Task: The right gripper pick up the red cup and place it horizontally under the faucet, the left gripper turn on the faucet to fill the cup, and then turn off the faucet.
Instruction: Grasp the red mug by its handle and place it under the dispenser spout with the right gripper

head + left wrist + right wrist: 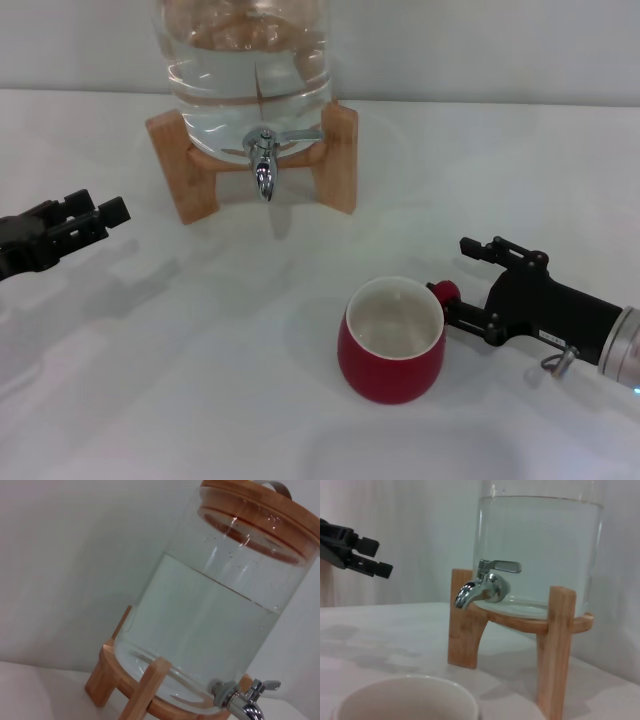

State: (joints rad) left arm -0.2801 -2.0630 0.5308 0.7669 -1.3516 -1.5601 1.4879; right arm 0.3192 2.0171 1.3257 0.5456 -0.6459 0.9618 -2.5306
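Note:
The red cup (pixel 392 350) stands upright on the white table, in front of and to the right of the faucet (pixel 264 168); its small handle (pixel 446 292) points right. My right gripper (pixel 458 276) is open at the cup's right side, and the handle lies by its lower finger. Only the cup's off-white rim (pixel 405 696) shows in the right wrist view, with the faucet (pixel 485 586) beyond it. My left gripper (pixel 100 210) hovers open at the far left, well away from the faucet, and also shows in the right wrist view (pixel 372 557). The faucet's lever (pixel 260 685) lies sideways.
A big clear water jug (pixel 250 70) sits on a wooden stand (pixel 340 160) at the back centre, its legs on either side of the faucet. The jug (pixel 210 620) is mostly full under a wooden lid. White table (pixel 200 380) stretches in front.

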